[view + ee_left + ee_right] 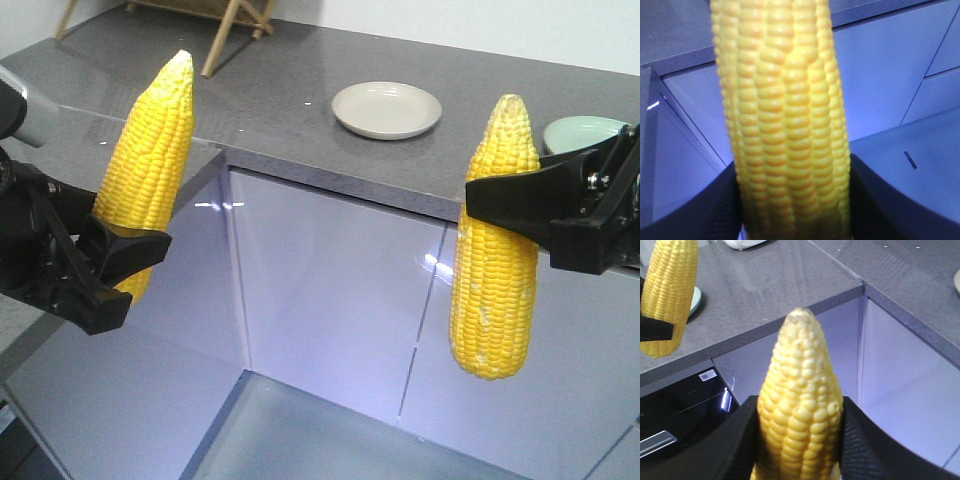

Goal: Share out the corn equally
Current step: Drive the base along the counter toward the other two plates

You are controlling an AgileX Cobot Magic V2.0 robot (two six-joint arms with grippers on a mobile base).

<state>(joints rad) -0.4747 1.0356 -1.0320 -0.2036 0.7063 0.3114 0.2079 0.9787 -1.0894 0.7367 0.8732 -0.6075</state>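
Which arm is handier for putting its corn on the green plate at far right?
Likely right: the right gripper holds its corn just beside the green plate; the left gripper is far across, past the white plate.

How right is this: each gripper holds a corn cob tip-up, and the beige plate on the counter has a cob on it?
No: the exterior front-facing view shows the beige plate on the counter bare. The left gripper holds the left corn cob tip-up, the right gripper the right corn cob.

Beige plate [386,109] on grey countertop [270,95], beyond and between left gripper [125,270] and right gripper [495,215]. Pale green dish [575,132] just behind the right gripper. White cabinet doors [330,280] below.
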